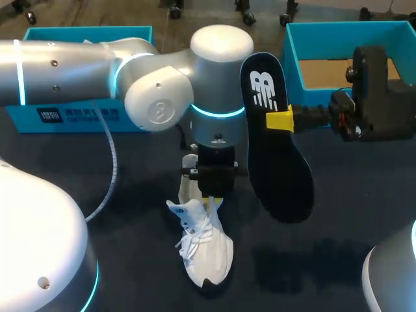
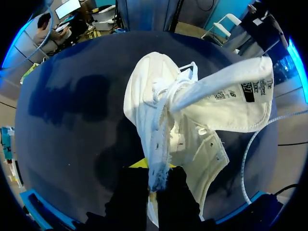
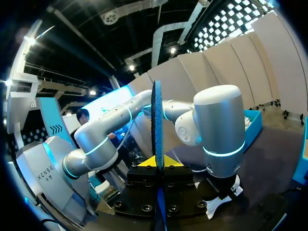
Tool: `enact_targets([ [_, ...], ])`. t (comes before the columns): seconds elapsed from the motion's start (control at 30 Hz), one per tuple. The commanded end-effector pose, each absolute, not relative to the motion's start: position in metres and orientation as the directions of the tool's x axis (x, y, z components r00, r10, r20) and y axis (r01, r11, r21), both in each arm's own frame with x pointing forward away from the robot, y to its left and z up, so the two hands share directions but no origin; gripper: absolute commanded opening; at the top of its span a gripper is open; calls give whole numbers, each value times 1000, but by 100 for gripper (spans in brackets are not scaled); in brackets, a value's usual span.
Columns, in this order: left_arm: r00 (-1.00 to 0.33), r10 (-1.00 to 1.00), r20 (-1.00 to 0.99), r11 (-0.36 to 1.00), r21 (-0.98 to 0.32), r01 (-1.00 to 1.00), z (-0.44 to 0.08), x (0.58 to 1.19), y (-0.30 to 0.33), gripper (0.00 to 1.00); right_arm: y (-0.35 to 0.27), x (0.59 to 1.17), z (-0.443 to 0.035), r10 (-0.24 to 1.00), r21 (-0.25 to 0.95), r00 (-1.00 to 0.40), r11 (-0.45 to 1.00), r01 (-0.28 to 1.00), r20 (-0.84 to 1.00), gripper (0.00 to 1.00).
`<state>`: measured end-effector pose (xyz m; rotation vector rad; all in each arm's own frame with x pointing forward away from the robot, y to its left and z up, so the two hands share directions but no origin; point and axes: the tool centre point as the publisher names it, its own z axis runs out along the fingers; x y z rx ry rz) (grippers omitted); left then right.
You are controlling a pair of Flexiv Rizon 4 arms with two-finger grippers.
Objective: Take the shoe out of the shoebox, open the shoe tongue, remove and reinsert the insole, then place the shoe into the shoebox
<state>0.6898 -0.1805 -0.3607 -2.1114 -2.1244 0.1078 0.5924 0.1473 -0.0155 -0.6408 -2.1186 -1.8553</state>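
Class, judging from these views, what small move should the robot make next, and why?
Probably open the left gripper to let go of the shoe. The insole is already out and held in the air, while the left hand grips the shoe's edge with its tongue pulled open.

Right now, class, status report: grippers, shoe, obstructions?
Left gripper shut on shoe upper, tongue open. Right gripper shut on insole, held aloft. Left gripper sits over shoe's heel end.

Shoe (image 1: 204,252) heel behind left tool (image 1: 213,199)
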Motion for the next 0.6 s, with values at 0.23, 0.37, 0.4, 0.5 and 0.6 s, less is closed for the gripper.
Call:
enact_targets([
  [0.23,41,998,40,-34,-167,985,-378,690,-196,0,151,592,-15,163,871,-870,91,482,465,0],
  [0.37,49,998,38,-41,-181,983,-380,692,-199,0,151,592,-15,163,871,-870,91,482,465,0],
  [0.4,51,998,35,-44,-180,983,-381,692,-199,0,151,592,-15,163,871,-870,91,482,465,0],
  [0.5,55,998,28,-49,-188,981,-383,694,-202,0,151,592,-15,163,871,-870,91,482,465,0],
  [0.6,70,997,33,-62,-198,978,-385,695,-203,23,151,592,-15,163,871,-870,91,482,465,0],
])
